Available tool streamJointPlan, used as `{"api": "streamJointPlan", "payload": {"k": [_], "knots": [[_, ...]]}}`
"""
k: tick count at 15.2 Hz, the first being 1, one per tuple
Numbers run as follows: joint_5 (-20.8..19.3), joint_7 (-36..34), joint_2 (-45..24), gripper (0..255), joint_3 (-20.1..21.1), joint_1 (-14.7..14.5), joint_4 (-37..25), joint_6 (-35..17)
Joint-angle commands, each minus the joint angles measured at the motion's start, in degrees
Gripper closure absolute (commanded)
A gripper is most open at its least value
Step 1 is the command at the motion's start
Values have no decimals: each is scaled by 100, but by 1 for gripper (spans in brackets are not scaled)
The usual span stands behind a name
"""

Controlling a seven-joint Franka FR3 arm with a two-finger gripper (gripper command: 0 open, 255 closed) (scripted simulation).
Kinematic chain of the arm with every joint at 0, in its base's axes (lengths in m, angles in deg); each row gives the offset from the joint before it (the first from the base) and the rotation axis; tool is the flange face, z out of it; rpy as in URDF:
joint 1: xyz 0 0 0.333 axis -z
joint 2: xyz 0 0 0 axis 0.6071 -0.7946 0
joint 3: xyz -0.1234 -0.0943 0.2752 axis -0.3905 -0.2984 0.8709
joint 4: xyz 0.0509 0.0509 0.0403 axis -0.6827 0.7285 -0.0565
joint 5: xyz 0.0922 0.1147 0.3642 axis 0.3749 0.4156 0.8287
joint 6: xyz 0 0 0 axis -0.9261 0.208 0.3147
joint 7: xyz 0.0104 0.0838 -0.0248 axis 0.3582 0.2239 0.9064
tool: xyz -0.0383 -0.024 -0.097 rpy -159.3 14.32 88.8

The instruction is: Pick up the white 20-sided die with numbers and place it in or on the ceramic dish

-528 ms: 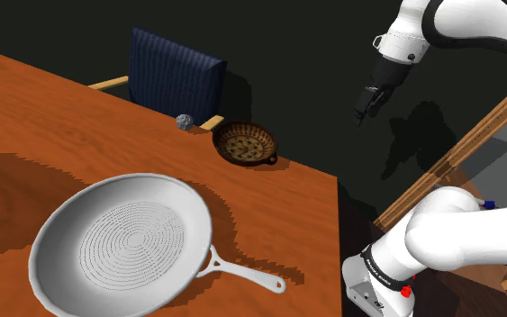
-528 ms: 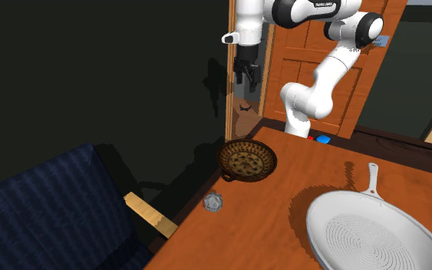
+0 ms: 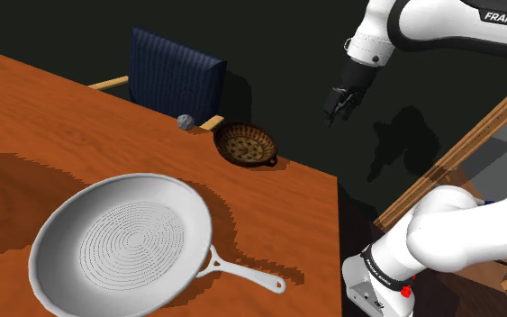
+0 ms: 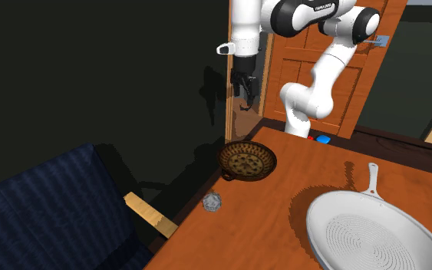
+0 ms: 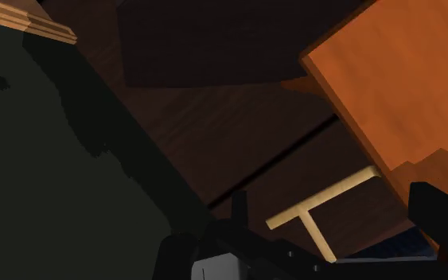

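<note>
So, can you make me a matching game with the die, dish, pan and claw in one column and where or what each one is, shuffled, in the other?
Things:
1 die
2 dish
3 pan
4 claw

Descriptions:
A in the air, touching nothing
B at the table edge, beside the chair arm
C white, with a long handle
D brown, patterned inside

Pairs: 1-B, 2-D, 3-C, 4-A

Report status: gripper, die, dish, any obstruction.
Gripper in the air beyond the table edge. Die on the table beside the brown dish, untouched. White pan apart, nothing between.
</note>
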Motion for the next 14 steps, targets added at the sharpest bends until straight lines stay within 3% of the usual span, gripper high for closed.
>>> {"api": "streamJointPlan", "payload": {"k": [1, 14], "knots": [[166, -183, -326, 0, 118, -70, -162, -193], [868, -1289, -2477, 0, 848, -461, -1511, -1298]]}}
